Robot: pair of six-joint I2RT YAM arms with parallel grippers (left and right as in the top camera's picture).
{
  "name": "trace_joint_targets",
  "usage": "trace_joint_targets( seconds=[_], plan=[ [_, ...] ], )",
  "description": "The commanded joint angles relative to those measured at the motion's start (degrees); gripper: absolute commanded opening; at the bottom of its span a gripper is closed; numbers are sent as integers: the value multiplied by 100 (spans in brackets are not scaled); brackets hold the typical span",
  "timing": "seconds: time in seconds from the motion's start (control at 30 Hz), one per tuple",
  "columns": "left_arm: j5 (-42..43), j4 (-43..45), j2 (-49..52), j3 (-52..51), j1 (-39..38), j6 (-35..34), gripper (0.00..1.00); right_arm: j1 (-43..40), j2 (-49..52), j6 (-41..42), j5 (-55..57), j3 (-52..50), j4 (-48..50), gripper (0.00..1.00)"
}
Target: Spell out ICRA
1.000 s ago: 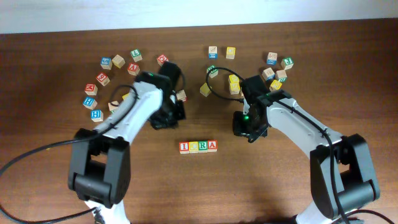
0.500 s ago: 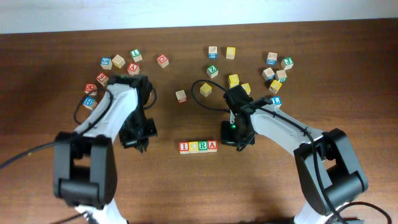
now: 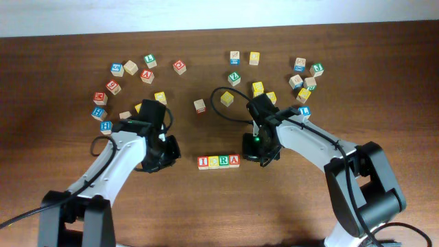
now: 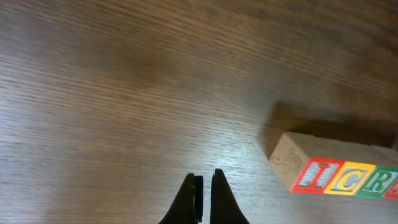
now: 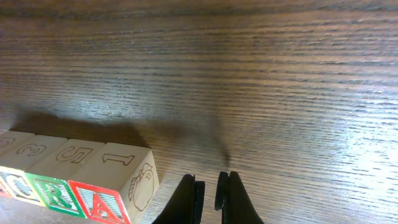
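Four wooden letter blocks stand in a touching row reading I C R A (image 3: 219,162) at the front middle of the brown table. The row also shows at the right edge of the left wrist view (image 4: 339,175) and at the lower left of the right wrist view (image 5: 74,180). My left gripper (image 3: 164,154) hangs just left of the row, shut and empty, fingertips (image 4: 205,186) over bare wood. My right gripper (image 3: 255,152) hangs just right of the A block, fingers (image 5: 210,186) nearly together, holding nothing.
Several loose letter blocks lie in an arc at the back: a left cluster (image 3: 113,87), a right cluster (image 3: 302,82), a single block (image 3: 199,106) and a yellow one (image 3: 227,98) behind the row. Black cables trail from both arms.
My left arm has swung from behind the row out to the left, then in beside its left end. My right gripper came in to the row's right end and has held still since.
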Motion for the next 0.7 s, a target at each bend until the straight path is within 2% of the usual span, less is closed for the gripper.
trace_joint_targets(
  seconds=[0.0, 0.13, 0.2, 0.67],
  plan=[
    [-197, 170, 258, -28, -358, -494, 0, 133, 42, 192, -74, -52, -2, 5],
    [-431, 260, 697, -28, -413, -623, 0, 262, 42, 195, -76, -52, -2, 5],
    [-118, 389, 782, -28, -417, -616, 0, 284, 42, 223, -76, -52, 0, 5],
    [107, 726, 782, -28, -839, -599, 0, 313, 72, 219, -101, -52, 9, 5]
  ],
)
